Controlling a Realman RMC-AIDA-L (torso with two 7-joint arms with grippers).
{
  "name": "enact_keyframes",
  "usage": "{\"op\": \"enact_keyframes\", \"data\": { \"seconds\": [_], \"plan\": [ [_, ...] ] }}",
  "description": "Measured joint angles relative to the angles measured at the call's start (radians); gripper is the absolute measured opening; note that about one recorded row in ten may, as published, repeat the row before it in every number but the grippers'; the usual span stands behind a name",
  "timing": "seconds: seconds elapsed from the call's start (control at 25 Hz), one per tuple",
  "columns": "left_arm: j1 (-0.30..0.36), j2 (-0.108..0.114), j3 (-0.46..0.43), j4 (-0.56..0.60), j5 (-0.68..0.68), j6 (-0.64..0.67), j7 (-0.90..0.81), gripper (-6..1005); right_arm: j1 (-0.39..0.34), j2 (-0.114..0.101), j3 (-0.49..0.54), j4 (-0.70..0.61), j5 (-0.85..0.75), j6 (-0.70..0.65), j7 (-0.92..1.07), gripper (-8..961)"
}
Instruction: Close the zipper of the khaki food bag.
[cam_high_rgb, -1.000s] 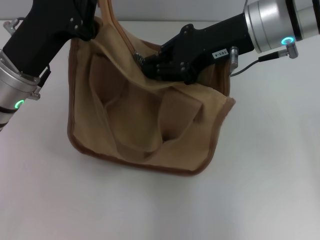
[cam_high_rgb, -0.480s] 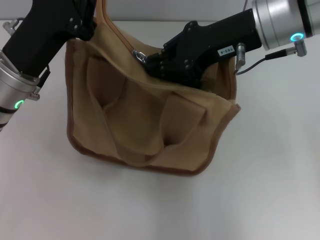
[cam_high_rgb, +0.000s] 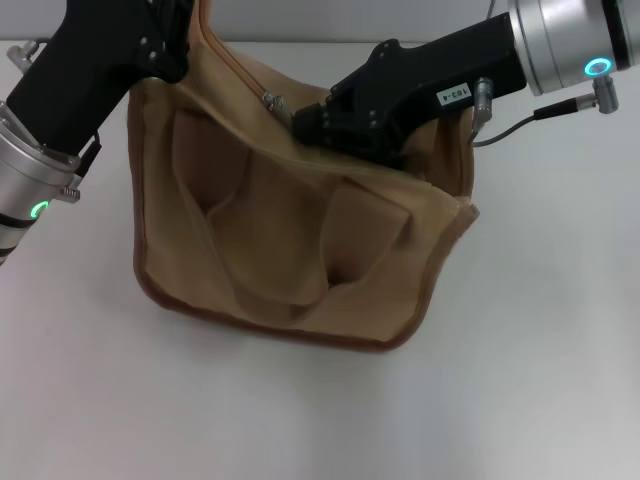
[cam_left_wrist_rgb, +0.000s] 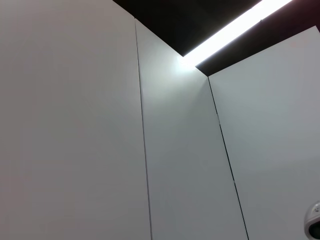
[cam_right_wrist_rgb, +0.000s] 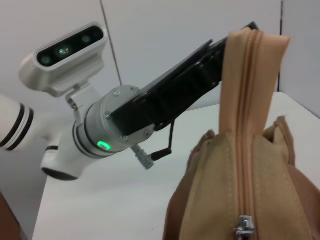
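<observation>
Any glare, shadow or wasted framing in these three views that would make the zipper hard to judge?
Head view: even light, soft shadows in the folds of the boxy khaki canvas food bag; the black right end effector covers part of the zip line. Right wrist view: the khaki-taped zipper is clear, its silver slider cut by the frame edge. Left wrist view: only wall panels and a glaring ceiling light strip.

The khaki food bag (cam_high_rgb: 290, 240) is plain tan canvas with darker brown piping. Its zipper (cam_right_wrist_rgb: 244, 150) has matching tan tape and a shiny silver slider. Both arms look black and silver, the left with a green light, the right with a blue one. The table (cam_high_rgb: 520, 380) is white.
</observation>
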Motion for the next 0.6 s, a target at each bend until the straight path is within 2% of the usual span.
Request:
{"op": "enact_keyframes", "data": {
  "seconds": [0.6],
  "plan": [
    [0.002, 0.0, 0.004, -0.004, 0.003, 0.004, 0.0, 7, 0.007, 0.0, -0.007, 0.026, 0.032, 0.03, 0.033, 22]
  ]
}}
